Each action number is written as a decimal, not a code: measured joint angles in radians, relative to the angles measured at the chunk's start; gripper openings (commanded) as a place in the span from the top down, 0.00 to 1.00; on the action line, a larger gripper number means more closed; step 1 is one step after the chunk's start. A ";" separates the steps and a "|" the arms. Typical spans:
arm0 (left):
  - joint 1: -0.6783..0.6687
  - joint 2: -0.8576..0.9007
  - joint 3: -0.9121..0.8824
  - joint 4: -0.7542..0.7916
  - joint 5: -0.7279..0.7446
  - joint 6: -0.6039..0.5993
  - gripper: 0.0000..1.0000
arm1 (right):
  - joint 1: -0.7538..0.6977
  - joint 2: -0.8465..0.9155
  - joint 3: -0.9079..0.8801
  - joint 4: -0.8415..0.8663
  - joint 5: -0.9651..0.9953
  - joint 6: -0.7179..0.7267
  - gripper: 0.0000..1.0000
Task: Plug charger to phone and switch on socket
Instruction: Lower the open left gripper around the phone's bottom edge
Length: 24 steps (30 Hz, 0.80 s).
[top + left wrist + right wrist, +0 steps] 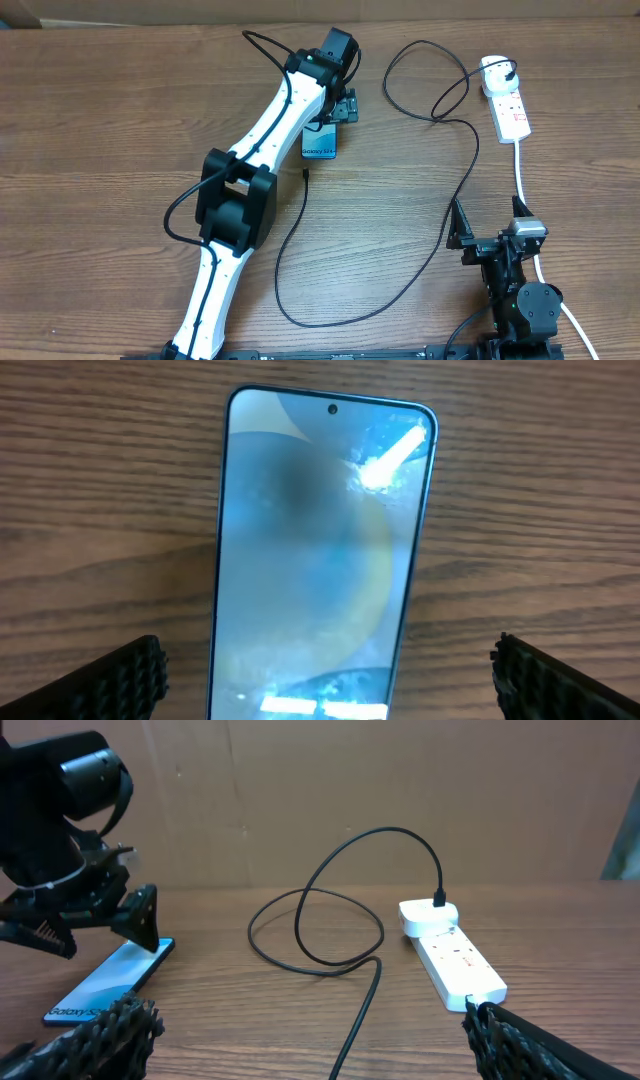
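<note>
The phone (321,143) lies flat on the wooden table, teal screen up; it fills the left wrist view (320,550) and shows in the right wrist view (105,985). My left gripper (343,106) hovers over the phone's far end, open, one finger on each side of it (325,680), empty. The black charger cable (440,200) loops across the table; its connector tip (305,174) lies just in front of the phone's near end, apart from it. Its other end is plugged into the white socket block (508,100), also in the right wrist view (452,960). My right gripper (490,225) is open and empty at the near right.
The socket's thick white cord (522,175) runs down the right side past my right arm. The cable (330,920) loops between the phone and the socket. A brown cardboard wall (330,790) stands behind the table.
</note>
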 measured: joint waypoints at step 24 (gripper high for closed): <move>0.000 0.003 -0.001 0.006 -0.020 0.067 0.00 | 0.000 0.000 0.000 0.000 0.000 0.000 0.00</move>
